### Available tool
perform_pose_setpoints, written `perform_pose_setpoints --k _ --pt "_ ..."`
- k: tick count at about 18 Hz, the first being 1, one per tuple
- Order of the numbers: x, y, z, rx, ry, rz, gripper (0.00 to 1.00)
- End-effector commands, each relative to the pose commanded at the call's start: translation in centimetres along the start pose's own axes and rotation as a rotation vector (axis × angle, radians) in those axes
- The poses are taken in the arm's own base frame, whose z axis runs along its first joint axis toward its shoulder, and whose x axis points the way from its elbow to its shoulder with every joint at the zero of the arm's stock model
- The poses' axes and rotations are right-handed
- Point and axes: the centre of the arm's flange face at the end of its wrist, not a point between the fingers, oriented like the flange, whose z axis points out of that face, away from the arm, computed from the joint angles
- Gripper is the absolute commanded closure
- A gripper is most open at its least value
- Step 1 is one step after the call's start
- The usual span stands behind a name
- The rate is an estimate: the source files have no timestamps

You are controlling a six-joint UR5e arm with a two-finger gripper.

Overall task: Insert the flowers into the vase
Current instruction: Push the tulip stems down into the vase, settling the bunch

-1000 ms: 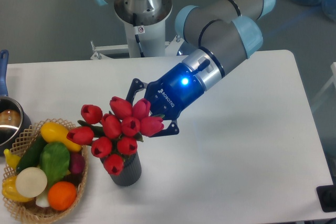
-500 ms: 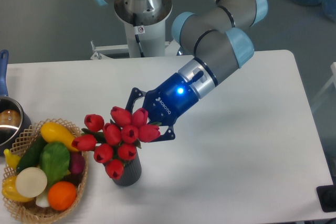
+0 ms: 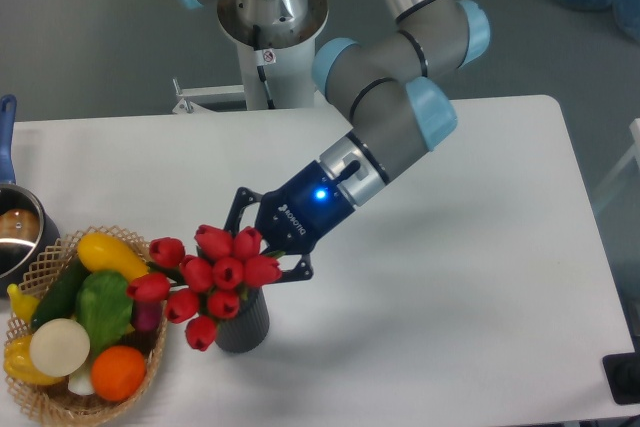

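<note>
Red tulips, the flowers (image 3: pixel 205 277), crowd over the dark vase (image 3: pixel 243 324) on the white desk (image 3: pixel 470 287), apparently clamped at the stems by the claw (image 3: pixel 262 255); insertion is underway, and letting go comes next.

Glossy plastic-looking red flowers (image 3: pixel 215 272), matt ribbed dark grey vase (image 3: pixel 245 325), woven wicker basket (image 3: pixel 150 367), smooth matt white table (image 3: pixel 460 327)
</note>
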Motion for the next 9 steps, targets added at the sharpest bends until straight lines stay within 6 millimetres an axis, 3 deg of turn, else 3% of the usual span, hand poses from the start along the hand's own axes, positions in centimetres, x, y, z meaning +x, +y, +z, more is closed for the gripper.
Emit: perform_pose_setpoints --k 2,9 --pt "0.13 0.22 0.14 -0.003 0.002 -0.004 0.64" --pt "0.13 0.23 0.14 -0.003 0.002 -0.007 0.37"
